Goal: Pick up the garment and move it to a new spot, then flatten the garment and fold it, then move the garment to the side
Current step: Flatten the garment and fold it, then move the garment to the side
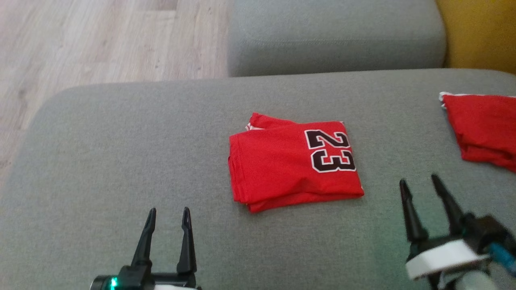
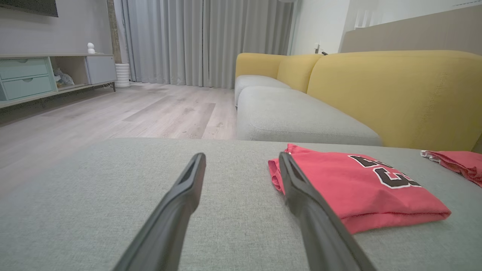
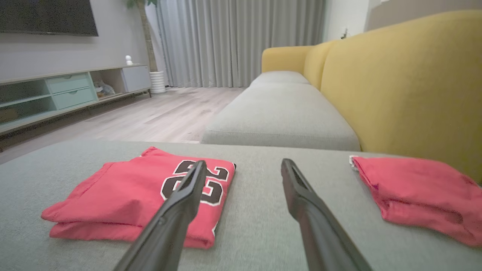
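Where it lies folded, the red garment (image 1: pixel 292 161) reads "23".

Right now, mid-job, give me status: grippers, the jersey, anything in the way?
Left gripper open, empty. Right gripper open, empty, beside the jersey. It lies folded, middle of the cushion. Second red garment at far right.

Soft, even room light on the grey cushion (image 1: pixel 121 161) — shadows faint and thin. Head view's a touch hazy, the right gripper (image 1: pixel 419 180) smeared at its base. Wrist views stretch at the edges — curtains (image 2: pixel 203 41) glowing pale behind.
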Controlling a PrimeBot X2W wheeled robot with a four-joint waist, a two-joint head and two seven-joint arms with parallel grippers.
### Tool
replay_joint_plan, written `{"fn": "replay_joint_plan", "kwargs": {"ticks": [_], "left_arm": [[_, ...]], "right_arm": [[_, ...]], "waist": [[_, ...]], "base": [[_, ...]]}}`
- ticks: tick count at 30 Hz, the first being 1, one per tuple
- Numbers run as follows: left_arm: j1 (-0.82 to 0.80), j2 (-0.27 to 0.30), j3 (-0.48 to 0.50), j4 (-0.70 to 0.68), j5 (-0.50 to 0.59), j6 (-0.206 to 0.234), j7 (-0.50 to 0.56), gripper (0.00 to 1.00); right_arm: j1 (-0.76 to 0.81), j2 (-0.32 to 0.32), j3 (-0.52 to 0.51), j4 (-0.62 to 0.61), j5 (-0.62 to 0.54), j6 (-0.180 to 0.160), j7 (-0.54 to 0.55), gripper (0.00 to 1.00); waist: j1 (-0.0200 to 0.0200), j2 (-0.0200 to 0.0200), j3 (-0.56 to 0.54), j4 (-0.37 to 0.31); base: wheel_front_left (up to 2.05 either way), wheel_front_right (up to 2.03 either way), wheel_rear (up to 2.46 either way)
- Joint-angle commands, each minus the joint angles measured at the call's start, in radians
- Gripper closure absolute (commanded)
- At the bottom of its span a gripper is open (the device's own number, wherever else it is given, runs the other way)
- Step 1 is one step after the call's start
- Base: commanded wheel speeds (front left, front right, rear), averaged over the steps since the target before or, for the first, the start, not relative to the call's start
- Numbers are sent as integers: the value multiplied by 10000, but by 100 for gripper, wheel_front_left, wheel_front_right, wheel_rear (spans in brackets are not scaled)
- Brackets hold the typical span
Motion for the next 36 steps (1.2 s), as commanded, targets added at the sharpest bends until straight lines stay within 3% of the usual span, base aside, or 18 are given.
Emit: {"fn": "replay_joint_plan", "kwargs": {"ticks": [1, 7, 17, 29, 36], "left_arm": [[-291, -31, 422, -272, 69, -83, -65, 0], [65, -31, 694, -33, 304, -444, -65, 0], [182, -43, 1092, 256, 462, -714, -65, 0], [206, -56, 1082, 184, 473, -612, -65, 0], [-141, -57, 762, -221, 368, -467, -65, 0]], "right_arm": [[-82, 87, 56, -340, -84, 69, -132, 0], [646, 768, -66, -113, -627, 69, -133, 0], [680, 955, -126, -72, -789, 69, -134, 0], [620, 1064, -68, 220, -847, 69, -135, 0], [-713, 1326, -313, 1401, 145, 69, -135, 0]], "waist": [[3, -1, -109, -74], [3, -1, -305, -92], [3, -1, -390, -108], [3, -1, -259, -172], [3, -1, 641, -111]], "base": [[0, 0, 0], [0, 0, 0], [0, 0, 0], [0, 0, 0], [0, 0, 0]]}}
